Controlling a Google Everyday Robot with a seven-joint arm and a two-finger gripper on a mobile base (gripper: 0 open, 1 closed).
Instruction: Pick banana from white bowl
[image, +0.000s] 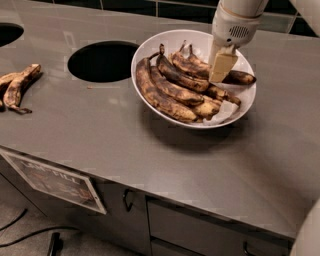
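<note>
Camera view: gripper (222, 67) low at bowl's (165, 42) 2 o'clock, beside banana (241, 77) for pickup; open or closed, cannot tell.

Tool (222, 67) over white bowl (170, 42) covers bananas (170, 92), arm (235, 20) cropped above

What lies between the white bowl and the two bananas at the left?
A round hole in the counter, in the camera view. The end effector hangs over the bowl.
</note>
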